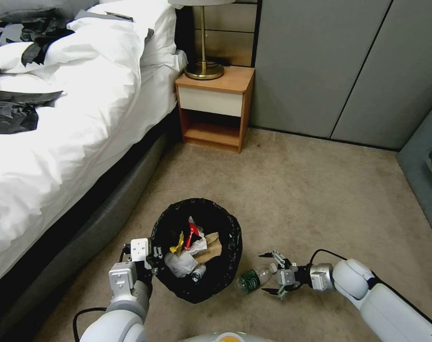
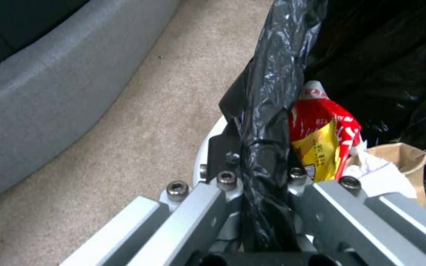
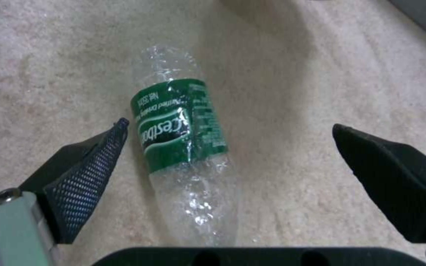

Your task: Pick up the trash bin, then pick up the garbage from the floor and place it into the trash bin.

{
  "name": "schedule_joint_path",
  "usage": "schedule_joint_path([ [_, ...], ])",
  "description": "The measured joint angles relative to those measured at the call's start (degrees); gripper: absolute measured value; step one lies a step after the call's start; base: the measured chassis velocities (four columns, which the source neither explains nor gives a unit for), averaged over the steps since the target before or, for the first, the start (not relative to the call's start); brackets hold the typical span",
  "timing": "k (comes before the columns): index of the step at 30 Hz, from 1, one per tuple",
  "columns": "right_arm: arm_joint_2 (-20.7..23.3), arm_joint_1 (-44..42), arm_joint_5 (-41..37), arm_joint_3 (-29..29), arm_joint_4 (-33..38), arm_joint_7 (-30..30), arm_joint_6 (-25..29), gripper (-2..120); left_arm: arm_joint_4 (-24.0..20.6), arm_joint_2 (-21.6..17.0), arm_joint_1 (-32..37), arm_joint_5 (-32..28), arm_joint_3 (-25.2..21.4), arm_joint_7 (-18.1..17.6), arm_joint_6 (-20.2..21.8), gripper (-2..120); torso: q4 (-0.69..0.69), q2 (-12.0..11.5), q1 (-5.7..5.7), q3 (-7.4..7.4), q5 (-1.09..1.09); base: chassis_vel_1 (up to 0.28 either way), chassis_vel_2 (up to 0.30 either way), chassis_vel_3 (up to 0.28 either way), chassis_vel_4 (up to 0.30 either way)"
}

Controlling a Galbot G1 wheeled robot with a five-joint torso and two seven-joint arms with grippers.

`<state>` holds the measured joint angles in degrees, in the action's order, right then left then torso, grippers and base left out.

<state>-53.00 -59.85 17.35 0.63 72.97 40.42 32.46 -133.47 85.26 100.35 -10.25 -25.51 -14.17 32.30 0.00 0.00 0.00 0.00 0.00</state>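
Left gripper (image 1: pixel 155 259): jaws clenched on the rim of the trash bin (image 1: pixel 225 273), pinching the black bag liner (image 2: pixel 267 111) folded over it. In the left wrist view the liner runs straight down between the two jaws, and a sliver of the white bin wall shows just beyond them.

Bin contents, past the left jaws on the inner side of the rim: red packet (image 2: pixel 338 127) with a yellow wrapper (image 2: pixel 319 149) against it, white tissue (image 2: pixel 381 177), brown paper bag (image 2: pixel 405 157). The head view also shows a small clear bottle (image 1: pixel 197 273) lying in the bin near its front edge.

Right gripper (image 1: pixel 271 274): jaws released, spread wide, low over the carpet (image 1: pixel 320 190). A crushed clear bottle with green label (image 3: pixel 178 136) lies on the floor between the jaws, lengthwise to them, closer to one fingertip (image 3: pixel 102 147) than the other; that tip is just beside the label, contact cannot be told. The other fingertip stands well apart from the bottle.

The bottle lies just beside the bin, on the side of the right arm. The bin stands on the carpet near the bed (image 1: pixel 83 118); nightstand (image 1: pixel 216 102) farther off against the wall
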Motion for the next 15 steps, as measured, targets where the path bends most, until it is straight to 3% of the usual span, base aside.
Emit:
schedule_joint_path([
  [15, -3.42, 5.04, 0.3, -3.43, -11.11, -0.05, 2.31, 99, 1.17, 0.61, -0.34, 0.41, 0.1, 0.05, -0.1, 0, 0.0, 0.0, 0.0, 0.0, 0.0, 0.0, 0.0, 0.0, 0.0],
])
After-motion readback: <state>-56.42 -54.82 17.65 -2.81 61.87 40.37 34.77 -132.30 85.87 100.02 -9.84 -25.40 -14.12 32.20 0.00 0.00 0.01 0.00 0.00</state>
